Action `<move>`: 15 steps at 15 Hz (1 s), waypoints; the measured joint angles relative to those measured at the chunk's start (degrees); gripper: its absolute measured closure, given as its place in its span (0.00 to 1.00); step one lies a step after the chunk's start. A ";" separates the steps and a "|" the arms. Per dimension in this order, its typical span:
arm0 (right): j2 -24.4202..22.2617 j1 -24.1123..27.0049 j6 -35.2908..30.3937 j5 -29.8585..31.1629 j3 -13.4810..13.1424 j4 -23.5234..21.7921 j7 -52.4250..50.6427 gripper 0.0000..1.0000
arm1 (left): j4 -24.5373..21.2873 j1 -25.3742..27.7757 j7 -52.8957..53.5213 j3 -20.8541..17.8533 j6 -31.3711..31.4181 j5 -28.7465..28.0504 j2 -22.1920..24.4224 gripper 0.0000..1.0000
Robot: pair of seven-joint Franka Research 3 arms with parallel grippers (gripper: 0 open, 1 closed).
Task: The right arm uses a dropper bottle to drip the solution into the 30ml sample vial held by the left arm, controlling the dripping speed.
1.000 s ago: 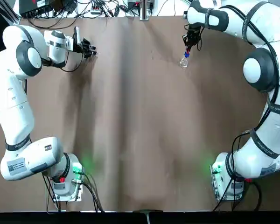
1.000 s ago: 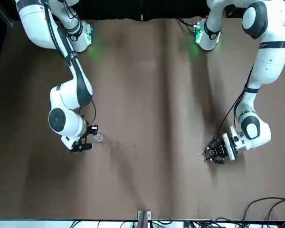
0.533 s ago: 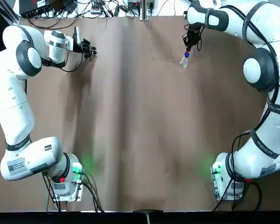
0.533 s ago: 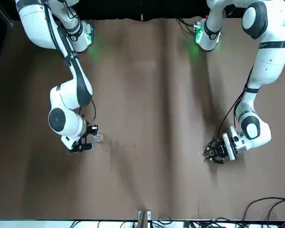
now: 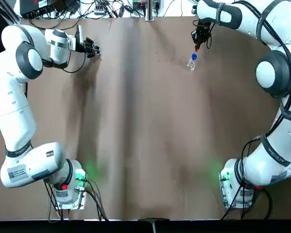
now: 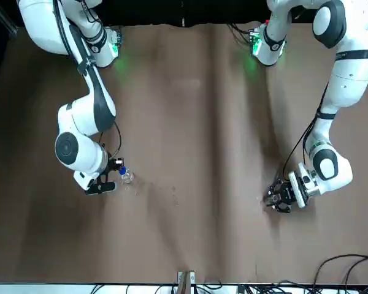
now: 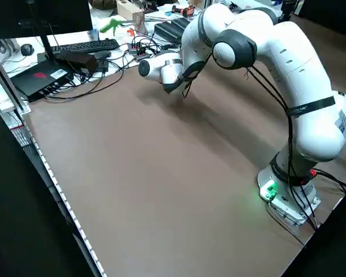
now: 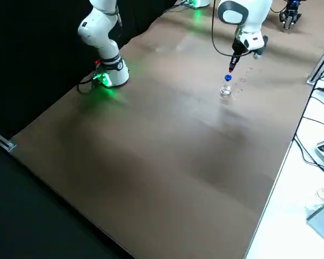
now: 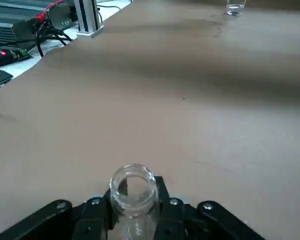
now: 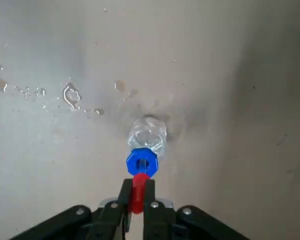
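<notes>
My black two-finger right gripper (image 10: 138,183) points down over the brown table (image 5: 145,131), pinched tight on the red squeezy top (image 10: 139,199) just above the blue collar (image 10: 142,164) of the small clear bottle (image 10: 149,135), which sits on the table. Far to my left, my black two-finger left gripper (image 9: 140,186) hugs the tiny see-through glass vial (image 9: 133,202), its open mouth showing. The vial's bottom is cut off in my left wrist view.

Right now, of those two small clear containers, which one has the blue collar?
The dropper bottle on the table, below the right gripper's jaws. The sample vial in the left gripper's jaws is all clear, without a collar.
</notes>
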State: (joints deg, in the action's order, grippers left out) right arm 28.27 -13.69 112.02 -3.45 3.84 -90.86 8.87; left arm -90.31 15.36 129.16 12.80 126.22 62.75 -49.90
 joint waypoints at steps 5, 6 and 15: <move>-1.30 0.00 -2.30 0.00 0.01 0.08 0.00 0.87 | 0.25 -0.41 0.00 0.05 0.11 0.00 1.13 0.70; -1.64 0.00 -2.67 0.00 0.01 0.17 0.00 0.87 | 0.26 -0.82 -0.10 0.07 0.31 0.00 1.68 0.70; -5.29 0.00 -4.36 0.00 -0.01 0.71 0.09 0.87 | 0.19 -10.32 -8.03 -0.16 8.54 -2.29 5.88 0.70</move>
State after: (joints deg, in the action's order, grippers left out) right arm 22.98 -13.69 107.66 -3.46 3.83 -90.14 8.96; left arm -90.13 5.03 121.13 12.64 134.76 60.46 -44.03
